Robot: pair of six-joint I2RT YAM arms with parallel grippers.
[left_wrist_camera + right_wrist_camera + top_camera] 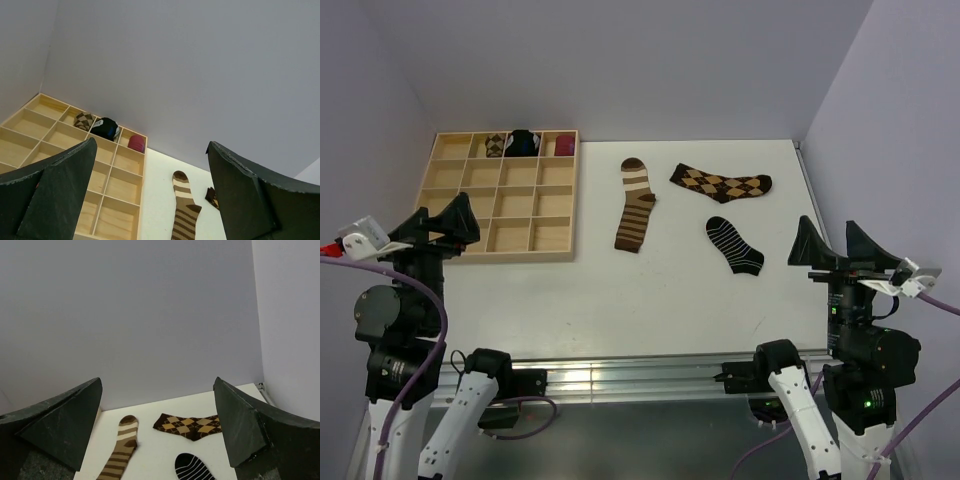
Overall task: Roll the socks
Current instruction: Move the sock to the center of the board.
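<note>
Left end effector [438, 224] and right end effector [840, 245] both hang released. Right of the tray [500, 255], on the tabletop [670, 300]: striped sock [636, 203], argyle sock [721, 183], black sock [734, 244].

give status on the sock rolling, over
Left gripper open, empty; right gripper open, empty. Striped sock, argyle sock, black sock flat on table, unrolled. Nothing blocking them.
</note>
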